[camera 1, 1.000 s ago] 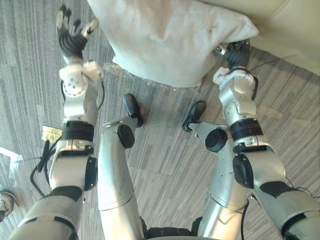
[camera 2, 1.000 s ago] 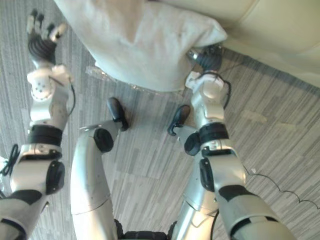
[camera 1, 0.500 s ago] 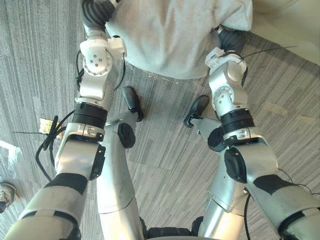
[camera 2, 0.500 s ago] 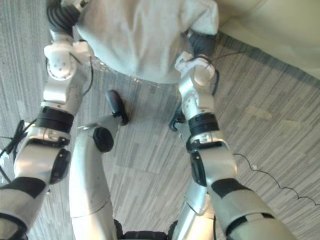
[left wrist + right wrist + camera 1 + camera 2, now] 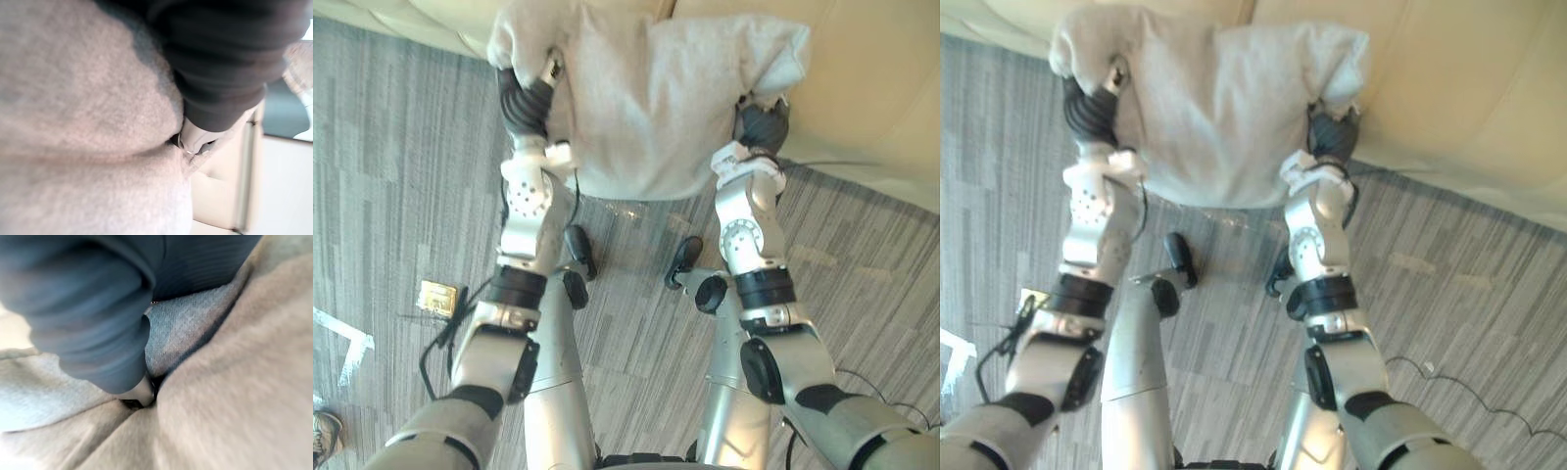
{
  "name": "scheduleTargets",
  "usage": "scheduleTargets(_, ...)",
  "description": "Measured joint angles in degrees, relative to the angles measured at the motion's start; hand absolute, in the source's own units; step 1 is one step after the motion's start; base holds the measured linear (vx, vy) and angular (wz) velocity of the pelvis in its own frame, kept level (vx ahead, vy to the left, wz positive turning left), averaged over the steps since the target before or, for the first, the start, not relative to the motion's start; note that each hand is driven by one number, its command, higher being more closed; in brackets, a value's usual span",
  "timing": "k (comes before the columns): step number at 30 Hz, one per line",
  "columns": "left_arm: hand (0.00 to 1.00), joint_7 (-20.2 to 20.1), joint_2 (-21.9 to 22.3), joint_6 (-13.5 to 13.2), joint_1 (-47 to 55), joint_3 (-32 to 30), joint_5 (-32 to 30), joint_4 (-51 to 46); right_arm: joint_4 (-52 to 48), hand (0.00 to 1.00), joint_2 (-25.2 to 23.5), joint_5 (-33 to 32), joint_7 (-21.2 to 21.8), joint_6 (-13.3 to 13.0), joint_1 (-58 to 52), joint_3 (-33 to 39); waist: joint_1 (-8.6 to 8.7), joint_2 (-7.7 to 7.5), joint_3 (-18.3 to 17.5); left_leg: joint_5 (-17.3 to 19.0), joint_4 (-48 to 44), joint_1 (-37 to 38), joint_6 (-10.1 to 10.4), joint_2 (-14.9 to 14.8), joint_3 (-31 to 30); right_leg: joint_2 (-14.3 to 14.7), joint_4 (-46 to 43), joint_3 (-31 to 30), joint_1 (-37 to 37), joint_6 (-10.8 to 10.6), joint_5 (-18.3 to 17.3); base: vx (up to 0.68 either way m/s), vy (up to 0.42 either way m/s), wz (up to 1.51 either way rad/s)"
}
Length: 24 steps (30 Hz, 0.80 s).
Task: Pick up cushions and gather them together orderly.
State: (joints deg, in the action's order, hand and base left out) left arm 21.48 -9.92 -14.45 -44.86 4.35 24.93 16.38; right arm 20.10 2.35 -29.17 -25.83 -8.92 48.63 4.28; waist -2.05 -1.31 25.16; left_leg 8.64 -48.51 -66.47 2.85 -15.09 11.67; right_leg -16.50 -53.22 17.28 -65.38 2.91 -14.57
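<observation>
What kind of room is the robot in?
Probably a living room or lounge: there is a cream sofa, grey carpet on the floor, and a big pale cushion.

Both eye views look steeply down from the head, sharing the cushion and floor; each wrist view sits pressed against its fabric.

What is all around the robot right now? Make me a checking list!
surface: grey striped carpet.
job's things: one pale cushion, held between both hands in front of the sofa.
clutter: small yellow tag; white tape.
hands: left hand pinches the cushion's side, thumb on its front; right hand at the other side, partly hidden.
cables: a thin one on the carpet.
surroundings: beige sofa; a person's shoe.
</observation>
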Motion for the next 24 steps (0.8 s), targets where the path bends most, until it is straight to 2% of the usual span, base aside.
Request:
scheduleTargets(1, 1.0, 0.76, 2.21, -0.03, 3.26, 0.24, 0.0, -1.75, -1.86, 1.0, -0.45, 0.2, 0.0, 0.03, -3.01, -0.14, 0.07, 0.0, 0.0, -0.01, 1.82, 4.27, 0.02, 0.48, 0.23, 0.1, 1.69, 0.57, 4.41, -0.02, -0.01, 0.03, -0.006, 0.02)
scheduleTargets(5, 1.0, 0.81, 5.56, -1.58, 13.22, 2.58, 0.1, -7.65, -10.19, 1.0, -0.78, 3.67, 0.47, -1.1, -12.95, -2.3, 0.44, -0.13, -0.28, -0.31, 7.89, 16.68, 0.6, 1.37, 0.98, 0.65, 7.54, 1.43, 16.72, -1.31, 0.34, 0.05, -0.049, 0.01)
scheduleTargets(6, 1.0, 0.77, 6.54, -2.31, 18.23, 3.73, 1.02, -10.2, -13.67, 1.0, -0.82, 4.47, 1.68, -2.48, -17.68, -3.66, 0.59, -0.1, -2.03, -0.39, 10.78, 21.6, 0.75, 1.92, 1.91, 0.79, 10.33, 1.46, 21.23, -2.22, 0.75, 0.04, -0.055, -0.04)
scheduleTargets(7, 1.0, 0.77, 6.65, -2.52, 19.01, 3.97, 1.33, -10.49, -14.14, 1.0, -0.8, 4.47, 1.88, -2.63, -18.42, -3.97, 0.61, -0.14, -2.36, -0.39, 11.28, 22.27, 0.75, 1.96, 2.07, 0.88, 10.88, 1.47, 21.89, -2.34, 0.8, 0.07, -0.051, -0.12)
scheduleTargets(9, 1.0, 0.65, 7.0, -3.3, 25.85, 5.62, 2.95, -13.23, -17.79, 1.0, -0.82, 4.41, 3.68, -3.6, -25.76, -6.6, 0.89, -0.2, -4.57, -0.38, 14.95, 29.16, 0.76, 2.26, 3.24, 1.78, 15.74, 1.7, 28.82, -3.67, 1.79, 0.11, -0.01, -0.14)
scheduleTargets(12, 1.0, -0.28, 7.06, -3.51, 32.74, 6.64, 3.93, -16.02, -20.78, 1.0, -1.32, 4.38, 5.24, -3.51, -33.59, -8.85, 1.42, -0.27, -6.92, -0.12, 18.31, 36.07, 0.99, 2.56, 4.28, 2.67, 20.42, 2.12, 35.78, -4.75, 2.67, 0.15, 0.027, -0.13)
scheduleTargets(16, 1.0, -2.68, 6.12, -3.75, 42.69, 7.53, 3.95, -18.75, -24.07, 1.0, -1.28, 4.77, 8.5, -3.01, -44.53, -11.95, 1.58, -0.73, -13.08, -0.2, 25.88, 45.29, 1.73, 3.18, 7.38, 4.58, 28.73, 0.89, 43.54, -5.8, 4.37, 0.17, 0.042, -0.26)
scheduleTargets(20, 1.0, -4.39, 5.47, -3.31, 47.52, 9.21, 3.92, -18.69, -23.72, 1.0, 0.35, 6.82, 10.21, -2.15, -48.05, -11.76, 2.82, -0.17, -15.98, -2.48, 33.9, 52.41, 2.53, 4.8, 8.75, 6.64, 36.78, 0.21, 49.73, -6.26, 7.43, 0.18, 0.009, -0.22)
scheduleTargets(24, 1.0, -5.18, 5.22, -1.83, 51.26, 10.57, 3.86, -18.59, -23.72, 1.0, 1.43, 8.09, 11.35, -1.25, -51.19, -11.64, 3.62, -0.06, -18.32, -2.65, 38.71, 59.46, 2.74, 5.15, 9.54, 8.25, 42.25, -0.95, 56.04, -6.24, 8.56, 0.2, -0.01, -0.27)
